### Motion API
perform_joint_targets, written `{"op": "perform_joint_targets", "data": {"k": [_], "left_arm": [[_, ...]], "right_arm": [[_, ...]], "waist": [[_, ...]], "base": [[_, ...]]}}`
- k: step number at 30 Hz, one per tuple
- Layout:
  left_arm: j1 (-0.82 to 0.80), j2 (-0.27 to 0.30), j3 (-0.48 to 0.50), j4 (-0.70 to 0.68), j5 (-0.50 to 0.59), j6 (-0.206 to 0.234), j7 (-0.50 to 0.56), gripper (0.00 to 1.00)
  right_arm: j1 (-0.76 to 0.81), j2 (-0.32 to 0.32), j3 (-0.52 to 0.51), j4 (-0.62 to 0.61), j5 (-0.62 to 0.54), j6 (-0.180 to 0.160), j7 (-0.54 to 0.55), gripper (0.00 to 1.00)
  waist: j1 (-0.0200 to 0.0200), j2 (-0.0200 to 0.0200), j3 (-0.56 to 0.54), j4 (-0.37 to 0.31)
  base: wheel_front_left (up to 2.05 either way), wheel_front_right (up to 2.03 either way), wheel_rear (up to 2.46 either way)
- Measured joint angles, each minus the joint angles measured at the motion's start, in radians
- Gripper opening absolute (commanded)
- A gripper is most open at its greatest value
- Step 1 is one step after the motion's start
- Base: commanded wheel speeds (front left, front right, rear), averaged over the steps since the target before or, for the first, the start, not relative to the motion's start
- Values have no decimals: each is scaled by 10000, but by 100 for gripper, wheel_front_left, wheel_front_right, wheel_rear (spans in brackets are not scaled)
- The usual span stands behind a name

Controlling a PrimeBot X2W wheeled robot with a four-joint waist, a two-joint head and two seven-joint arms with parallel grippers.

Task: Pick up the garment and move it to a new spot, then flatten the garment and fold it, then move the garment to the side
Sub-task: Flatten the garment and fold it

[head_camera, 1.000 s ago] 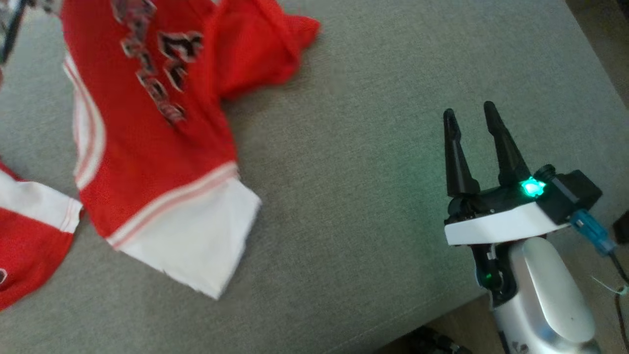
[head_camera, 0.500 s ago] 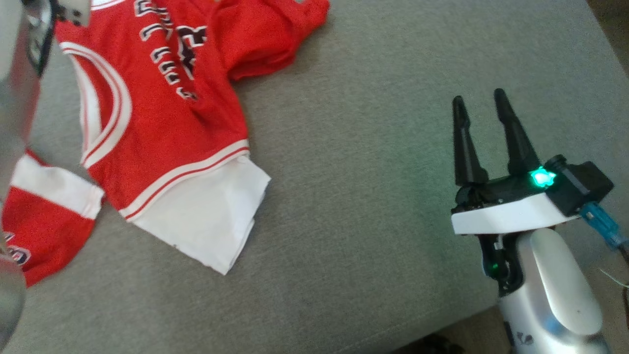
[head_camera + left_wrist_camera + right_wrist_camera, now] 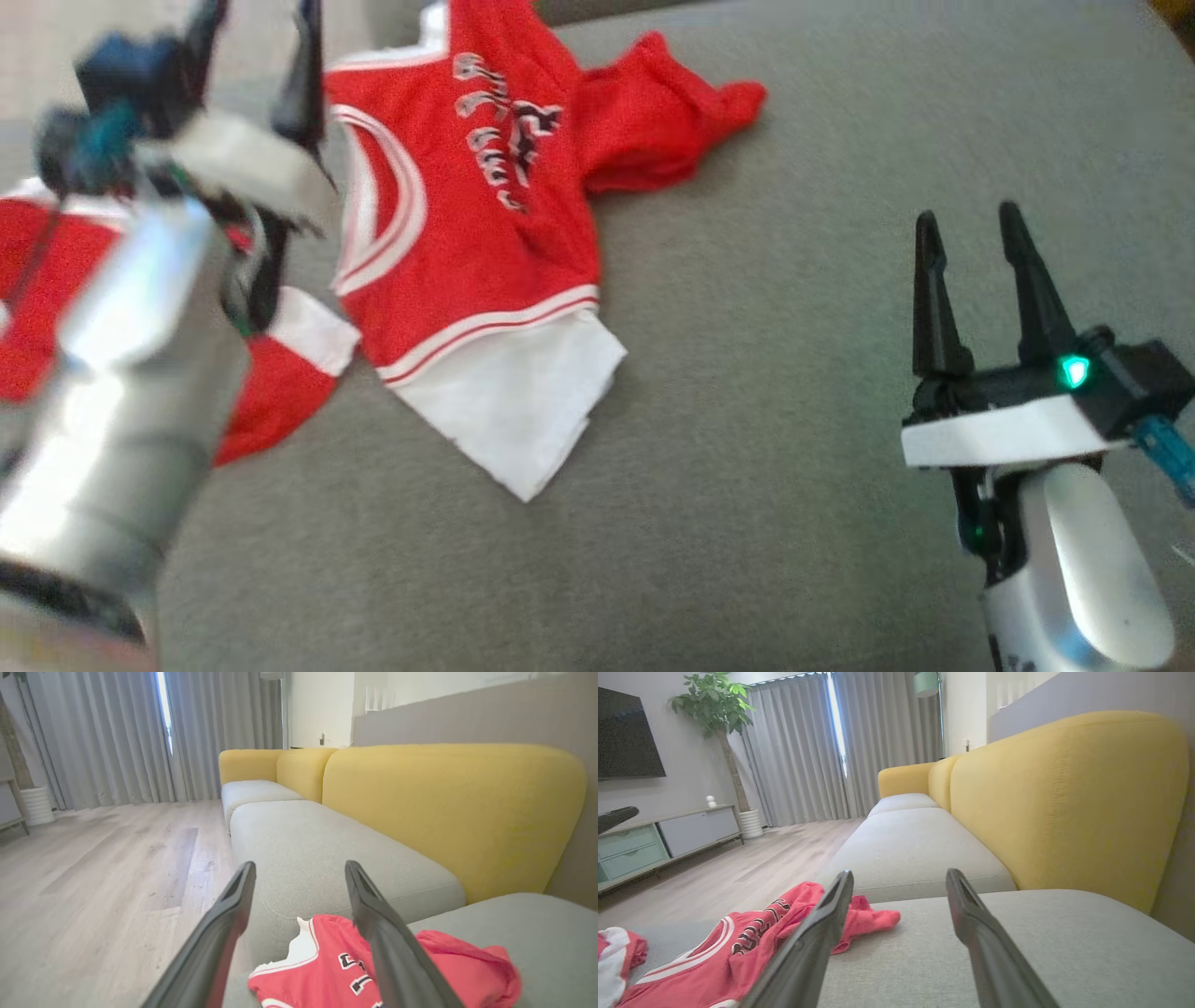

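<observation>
As left end effector [image 3: 300, 870] parted, garment [image 3: 467, 243] freed

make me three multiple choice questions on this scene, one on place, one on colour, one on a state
1. Where does the red-and-white mesh jersey lie?
A. in a laundry basket
B. on the grey fabric sofa seat
C. on a kitchen table
2. What colour is the padded sofa backrest?
A. yellow
B. blue
C. black
3. How is the right end effector?
A. shut on the jersey
B. shut, empty
C. open, empty
Answers: 1 B, the jersey is spread on the seat cushion; 2 A, both wrist views show it yellow; 3 C, its jaws stand apart with nothing between them.
</observation>
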Motion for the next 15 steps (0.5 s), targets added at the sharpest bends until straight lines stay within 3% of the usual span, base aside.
{"op": "perform_joint_targets", "data": {"k": [8, 15], "left_arm": [[4701, -102, 1931, -3770, 416, 696, -2, 100], [7789, -880, 3195, -5891, 1860, 1001, -2, 100]], "right_arm": [[694, 2, 17, 161, -73, 0, 2, 100], [1165, 4, 125, 278, 38, 0, 2, 100]], "waist": [[-1, 0, -967, 942], [0, 1, -1394, 1357]], "base": [[0, 0, 0], [0, 0, 0]]}}
